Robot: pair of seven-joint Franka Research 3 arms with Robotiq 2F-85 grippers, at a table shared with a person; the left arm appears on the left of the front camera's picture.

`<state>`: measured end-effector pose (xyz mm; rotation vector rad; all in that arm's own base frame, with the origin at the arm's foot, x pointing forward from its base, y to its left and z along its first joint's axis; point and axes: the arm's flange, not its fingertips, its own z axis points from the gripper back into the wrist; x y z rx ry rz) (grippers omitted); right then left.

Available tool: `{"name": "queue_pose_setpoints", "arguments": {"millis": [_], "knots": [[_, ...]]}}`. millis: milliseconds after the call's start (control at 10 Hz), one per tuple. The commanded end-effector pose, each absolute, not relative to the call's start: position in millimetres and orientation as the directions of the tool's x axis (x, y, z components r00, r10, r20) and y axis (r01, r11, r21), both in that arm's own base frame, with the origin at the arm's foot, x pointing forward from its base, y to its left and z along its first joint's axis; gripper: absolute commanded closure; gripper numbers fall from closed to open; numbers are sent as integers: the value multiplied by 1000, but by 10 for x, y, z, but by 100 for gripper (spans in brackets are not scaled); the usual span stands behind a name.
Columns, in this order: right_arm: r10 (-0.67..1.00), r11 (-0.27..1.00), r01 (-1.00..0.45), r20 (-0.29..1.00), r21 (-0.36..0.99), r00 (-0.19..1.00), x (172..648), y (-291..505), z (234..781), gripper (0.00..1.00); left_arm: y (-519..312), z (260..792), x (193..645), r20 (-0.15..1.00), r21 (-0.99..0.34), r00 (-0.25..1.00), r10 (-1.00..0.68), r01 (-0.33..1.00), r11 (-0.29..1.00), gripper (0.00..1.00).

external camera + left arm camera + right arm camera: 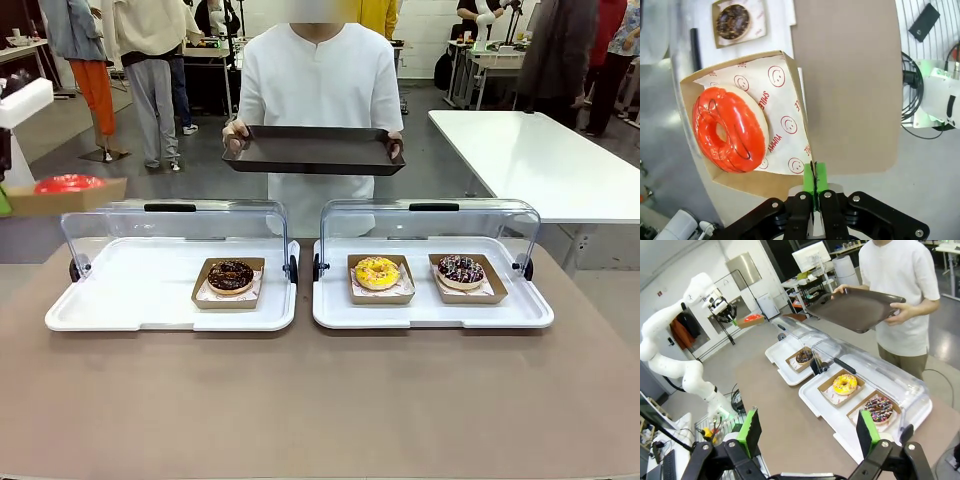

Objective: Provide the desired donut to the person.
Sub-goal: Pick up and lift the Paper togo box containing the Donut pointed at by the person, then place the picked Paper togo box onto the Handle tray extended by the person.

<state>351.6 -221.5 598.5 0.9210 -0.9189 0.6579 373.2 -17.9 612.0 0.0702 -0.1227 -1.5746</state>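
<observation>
Red donut [730, 130] in a cardboard box [747, 182], box rim pinched tight in the left gripper [814, 179], raised by the left end of the table [320, 400]; right gripper [808, 432] spread wide, empty; person [320, 90] holding a dark tray [313, 150].

A robotics lab is suggested by a white robot arm [687, 377], a white worktable [540, 160], a monitor [811, 255] and a grey floor [60, 170].
</observation>
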Motion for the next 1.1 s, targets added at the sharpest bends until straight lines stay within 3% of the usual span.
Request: {"name": "queue_pose_setpoints", "arguments": {"millis": [0, 1000], "knots": [[91, 464, -803, 882, 374, 463, 3519, -2205, 5996, 0, -207, 6223, 3921, 21, 113, 25, -999, 993, 27, 100], [91, 464, -803, 882, 374, 463, 3519, -2205, 5996, 0, -203, 6201, 3912, 32, 125, 8, -999, 992, 12, 100]]}}
